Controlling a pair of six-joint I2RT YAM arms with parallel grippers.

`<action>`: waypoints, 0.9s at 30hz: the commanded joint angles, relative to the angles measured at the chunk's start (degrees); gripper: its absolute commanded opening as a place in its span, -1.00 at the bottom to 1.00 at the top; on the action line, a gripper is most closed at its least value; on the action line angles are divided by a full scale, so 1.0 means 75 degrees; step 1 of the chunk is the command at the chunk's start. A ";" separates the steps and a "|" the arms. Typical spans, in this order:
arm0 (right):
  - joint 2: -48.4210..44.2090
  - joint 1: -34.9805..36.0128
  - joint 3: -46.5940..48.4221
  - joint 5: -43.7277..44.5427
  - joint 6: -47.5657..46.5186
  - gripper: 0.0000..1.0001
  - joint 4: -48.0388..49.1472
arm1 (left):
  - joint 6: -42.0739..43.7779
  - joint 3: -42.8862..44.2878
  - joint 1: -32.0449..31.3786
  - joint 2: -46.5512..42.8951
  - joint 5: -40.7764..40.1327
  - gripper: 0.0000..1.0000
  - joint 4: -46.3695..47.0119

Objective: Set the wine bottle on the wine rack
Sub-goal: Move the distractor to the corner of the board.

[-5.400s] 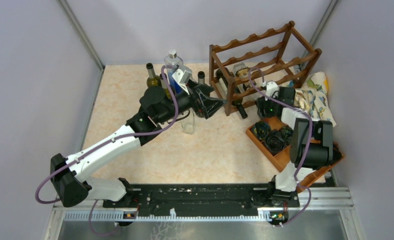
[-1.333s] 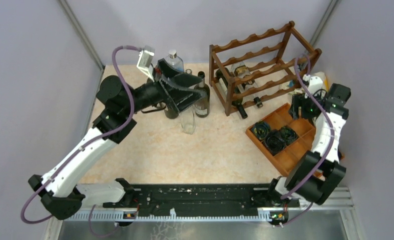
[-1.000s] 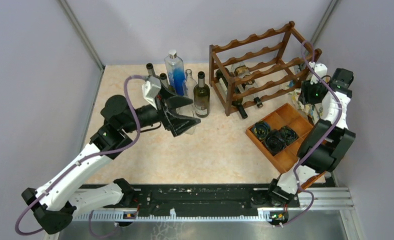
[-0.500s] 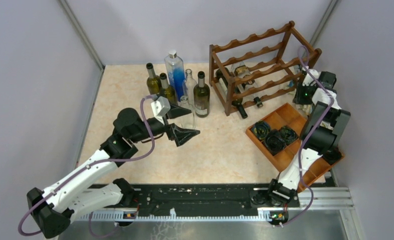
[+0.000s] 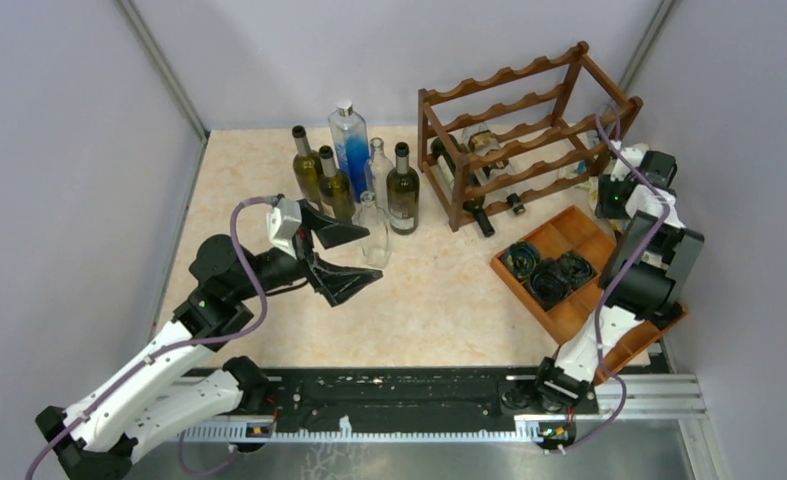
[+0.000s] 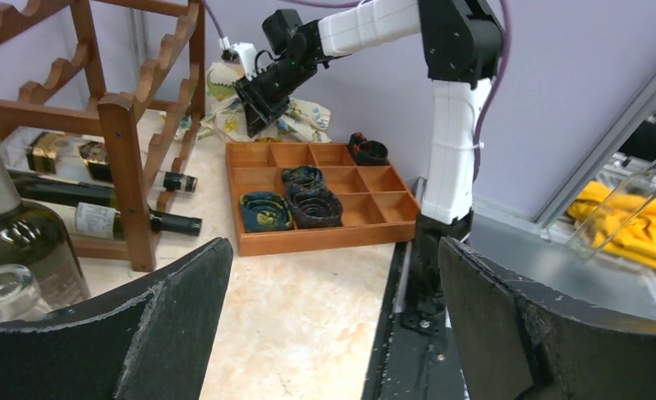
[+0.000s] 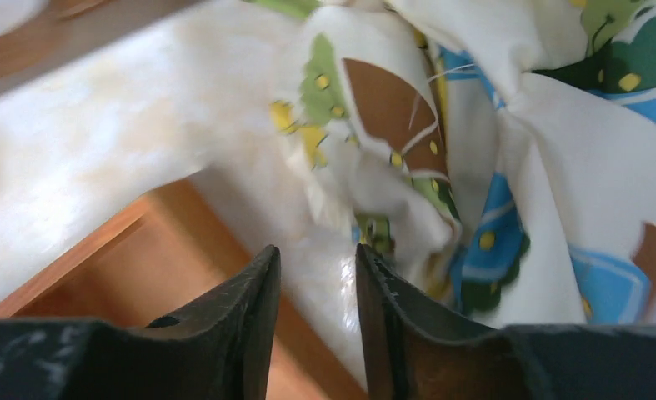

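The dark wood wine rack (image 5: 529, 130) stands at the back right, with bottles (image 5: 474, 212) lying in its lower tiers. Left of it several bottles stand in a group; the nearest to the rack is a dark green wine bottle (image 5: 403, 192). My left gripper (image 5: 369, 256) hovers in front of that group, wide open and empty, touching nothing. The left wrist view shows the rack (image 6: 124, 142) and the lying bottles (image 6: 107, 218). My right gripper (image 5: 609, 196) is at the rack's right end, above a patterned cloth (image 7: 508, 150). Its jaws stand a narrow gap apart with nothing between them.
A flat wooden compartment tray (image 5: 567, 228) lies right of centre and holds dark rolled items (image 5: 549, 275). A small clear glass bottle (image 5: 372, 238) stands just in front of the bottle group, next to my left fingers. Grey walls close in the back and sides.
My left arm has drawn back from the bottle group toward the near left, with its gripper open throughout. The right gripper's jaws have narrowed and it has moved well to the right beside the rack.
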 commanded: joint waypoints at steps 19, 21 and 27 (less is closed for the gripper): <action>-0.5179 0.0877 -0.3094 -0.5650 -0.6587 0.65 -0.4197 | -0.2325 -0.0968 -0.0003 -0.0797 -0.1340 0.91 -0.1663; -0.5397 0.0887 -0.3284 -0.5597 -0.6364 0.67 -0.3918 | -0.2322 -0.1100 -0.0006 -0.0809 -0.1439 0.91 -0.1682; -0.5508 0.1213 -0.3407 -0.4322 -0.5543 0.61 -0.4051 | -0.2256 -0.1110 -0.0003 -0.0819 -0.1400 0.90 -0.1859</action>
